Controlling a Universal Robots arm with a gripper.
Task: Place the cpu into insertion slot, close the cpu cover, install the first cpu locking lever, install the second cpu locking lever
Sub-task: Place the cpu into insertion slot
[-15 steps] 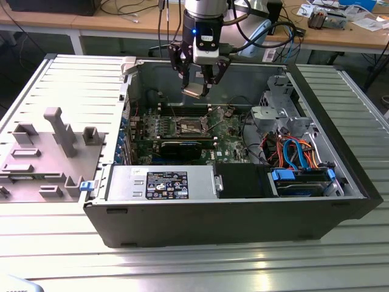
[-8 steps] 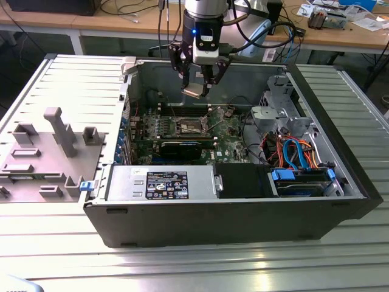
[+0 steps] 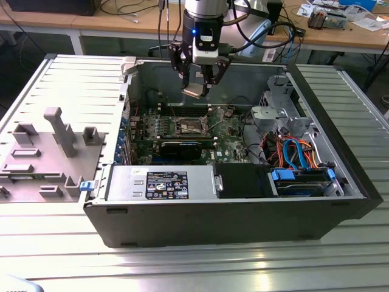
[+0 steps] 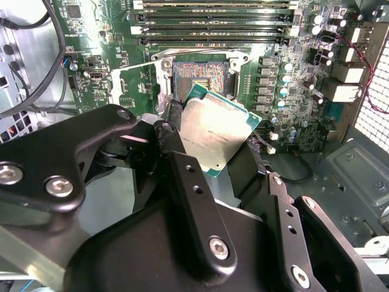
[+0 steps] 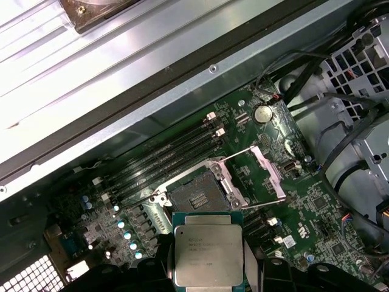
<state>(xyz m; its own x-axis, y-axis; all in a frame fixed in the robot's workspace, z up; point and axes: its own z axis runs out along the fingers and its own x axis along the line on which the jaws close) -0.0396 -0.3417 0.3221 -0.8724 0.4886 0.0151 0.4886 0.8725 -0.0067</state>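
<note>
Gripper (image 3: 196, 90) holds the cpu (image 4: 216, 131) clamped, chip tilted in its grip. Insertion slot (image 5: 196, 198) sits bare beneath the gripper, cpu cover (image 5: 267, 172) raised beside it.

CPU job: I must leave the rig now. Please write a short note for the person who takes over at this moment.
The pincer is shut on the cpu, gripping it by its edges above the motherboard inside the open computer case.
The insertion slot is empty, contacts exposed; the cpu hangs near it, not touching.
The cpu cover stands swung open beside the slot.
Done: cpu picked up.
Left: seating the cpu, closing the cover, both lever steps.
</note>
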